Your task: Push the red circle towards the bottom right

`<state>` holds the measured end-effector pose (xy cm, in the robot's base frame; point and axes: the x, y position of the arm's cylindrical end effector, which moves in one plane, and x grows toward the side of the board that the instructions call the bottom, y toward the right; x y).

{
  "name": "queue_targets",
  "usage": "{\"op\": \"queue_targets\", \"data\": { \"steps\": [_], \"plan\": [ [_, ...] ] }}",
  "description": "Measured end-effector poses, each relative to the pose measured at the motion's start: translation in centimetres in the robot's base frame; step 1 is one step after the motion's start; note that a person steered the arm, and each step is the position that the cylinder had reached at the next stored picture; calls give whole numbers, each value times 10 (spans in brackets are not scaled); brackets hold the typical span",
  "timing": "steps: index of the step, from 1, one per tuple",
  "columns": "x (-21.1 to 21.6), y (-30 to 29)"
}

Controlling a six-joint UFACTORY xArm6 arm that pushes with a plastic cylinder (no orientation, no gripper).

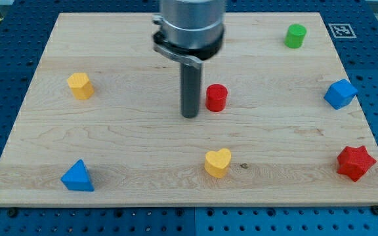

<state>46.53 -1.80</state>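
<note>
Bright even light, soft shadows, sharp pic, no glare.

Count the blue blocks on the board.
2: a blue triangle at the view's bottom left, and a blue block at the right edge. The arm might hide others.

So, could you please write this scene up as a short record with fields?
board: wooden board on a blue pegboard
tip: my tip just to the view's left of the red circle, small gap
top right: green cylinder
right edge: blue block
bottom right: red star
bottom middle: yellow heart
bottom left: blue triangle
left: yellow block
task state: red circle near the middle, not yet at bottom right
</note>
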Motion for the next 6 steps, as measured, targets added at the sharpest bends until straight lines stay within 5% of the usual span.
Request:
{"op": "queue_targets", "data": {
  "steps": [1, 2, 4, 6],
  "plan": [
    [-37, -12],
    [-47, 36],
    [55, 157],
    [55, 146]
  ]
}}
